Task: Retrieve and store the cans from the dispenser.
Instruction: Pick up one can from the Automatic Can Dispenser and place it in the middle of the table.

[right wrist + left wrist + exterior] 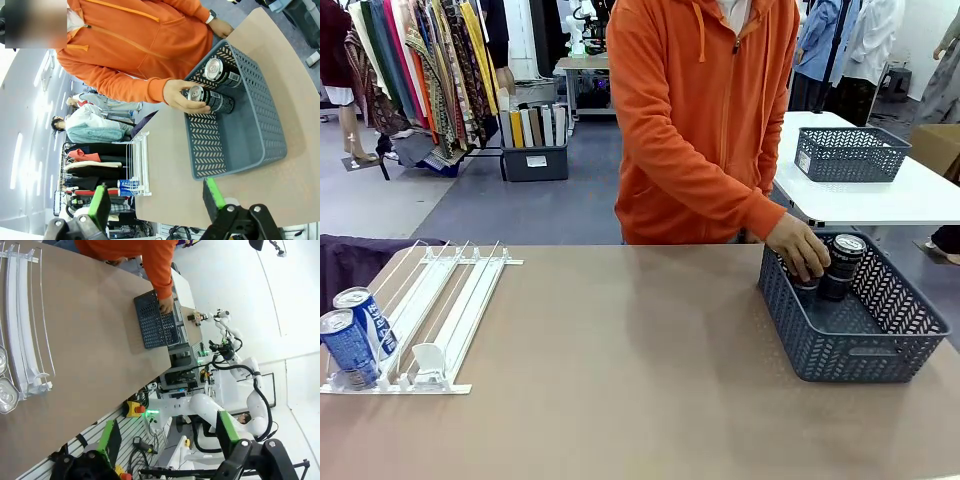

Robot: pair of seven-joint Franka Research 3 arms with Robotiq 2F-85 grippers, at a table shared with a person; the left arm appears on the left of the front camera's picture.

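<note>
Two blue cans (366,318) stand upright at the front lip of the dispenser (455,300), at the near left of the surface (620,360). They sit close together in the rack's leftmost lanes, and the next lane over shows a white pusher block and no can. Two dark cans are at the grey basket (860,352), on the right. One dark can (843,262) stands upright by the back wall. The other, the held can (212,100), is in the person's hand (800,250), low inside the far left corner; whether its base is down yet cannot be told. The left pincer (166,417) has its jaws wide apart and empty, up off the surface with the dispenser far to one side. The right pincer (155,185) is likewise spread and empty, on the robot's side of the basket and clear of it. The step in hand, as judged, is stowing the held can. It should be seated flat beside its neighbour, not on it, tight to the back wall so floor stays free for the blue pair, and let go only once it stands. Both arms should keep out of the basket while the hand is in it. For the blue pair, a mid-body grip is advised, lifting over the lip rather than dragging, and the sloped rails may send the neighbour sliding.
</note>
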